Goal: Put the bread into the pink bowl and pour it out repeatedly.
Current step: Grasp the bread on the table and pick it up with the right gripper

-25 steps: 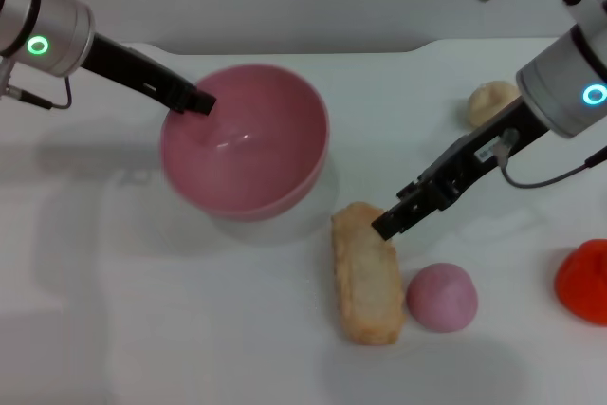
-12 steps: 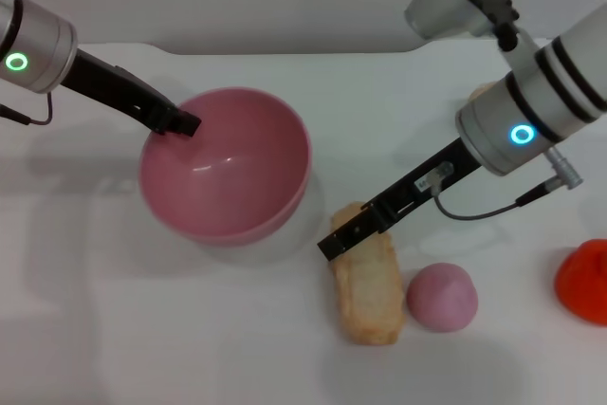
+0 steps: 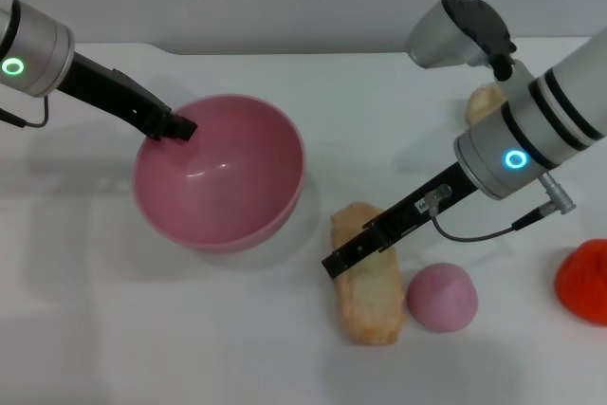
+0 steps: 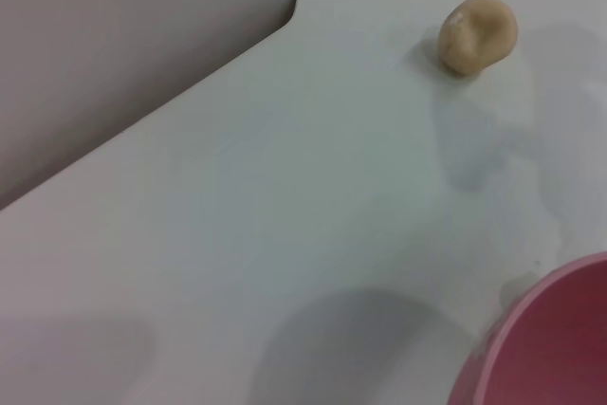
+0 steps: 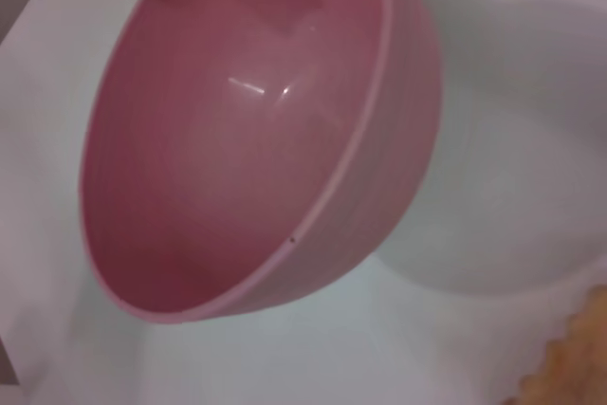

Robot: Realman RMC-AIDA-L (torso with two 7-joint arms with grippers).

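I have the left gripper [image 3: 182, 127] clamped on the far rim of the pink bowl [image 3: 220, 173], its fingers pinching the wall and holding the bowl tilted, mouth open toward the right arm. The bowl is empty. The bread [image 3: 367, 275] lies flat on the counter [image 3: 190, 329] just beside the bowl, with a pink dome [image 3: 442, 297] close on its other side and a beige knotted lump [image 3: 486, 101] farther back. A red object [image 3: 582, 280] sits at the counter's edge.

My right gripper [image 3: 334, 264] is low over the far half of the loaf, apparently touching it; I cannot tell from here how wide its fingers stand, since the tip is a dark blur against the crust.

To do this pick well, I would straddle the loaf across its narrow width, close gently so the toy does not squirt out, and keep clear of the dome. The bowl should stay steady and tilted for the drop.

No readable writing; only a small white tag on the right arm, illegible.
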